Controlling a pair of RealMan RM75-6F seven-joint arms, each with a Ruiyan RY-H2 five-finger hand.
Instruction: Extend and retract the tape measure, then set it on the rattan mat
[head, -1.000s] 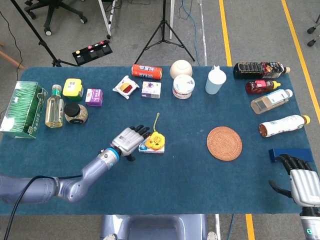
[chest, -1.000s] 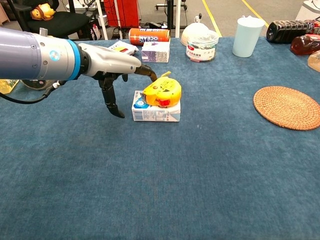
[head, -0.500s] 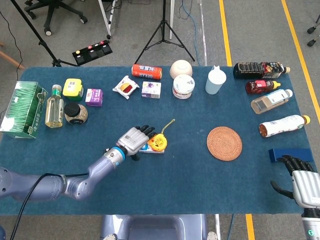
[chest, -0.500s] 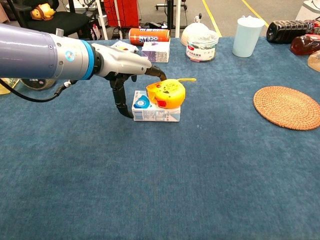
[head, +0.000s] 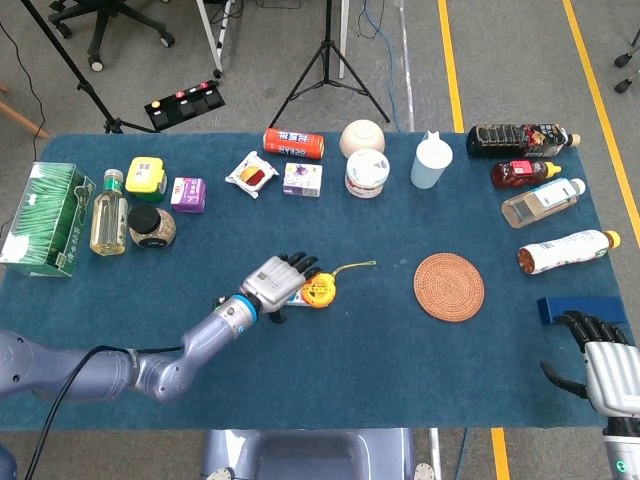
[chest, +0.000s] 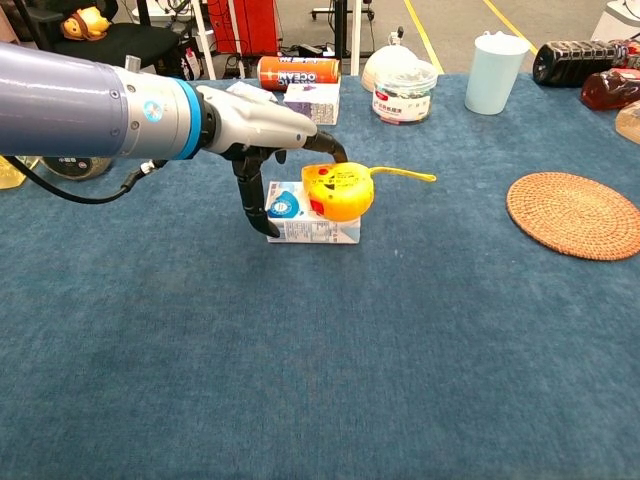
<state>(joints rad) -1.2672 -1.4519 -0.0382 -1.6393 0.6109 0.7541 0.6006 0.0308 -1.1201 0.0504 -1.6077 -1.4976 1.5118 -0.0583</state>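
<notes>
A yellow tape measure (chest: 338, 190) with a red button lies on a small white and blue carton (chest: 310, 227), near the carton's right end. Its yellow strap (chest: 405, 174) points right. My left hand (chest: 262, 128) reaches over it from the left. One fingertip (chest: 333, 152) touches the tape measure's top, and the thumb (chest: 254, 207) hangs down beside the carton's left end, apart from the tape measure. From the head view, the left hand (head: 276, 282) sits just left of the tape measure (head: 320, 290). The round rattan mat (head: 449, 287) lies to the right, bare. My right hand (head: 604, 358) rests at the table's near right corner, holding nothing.
Along the far edge stand an orange can (head: 293, 143), small boxes (head: 302, 179), a lidded tub (head: 367, 173), a bowl (head: 362, 136) and a pale blue cup (head: 429, 162). Bottles (head: 545, 201) lie at the far right, jars and a green box (head: 47, 219) at the left. A dark blue block (head: 580, 308) lies by my right hand.
My left hand has moved right over the carton. The tape measure has turned and slid toward the carton's right end, its strap swinging from pointing away to pointing right. The right hand stays put.
</notes>
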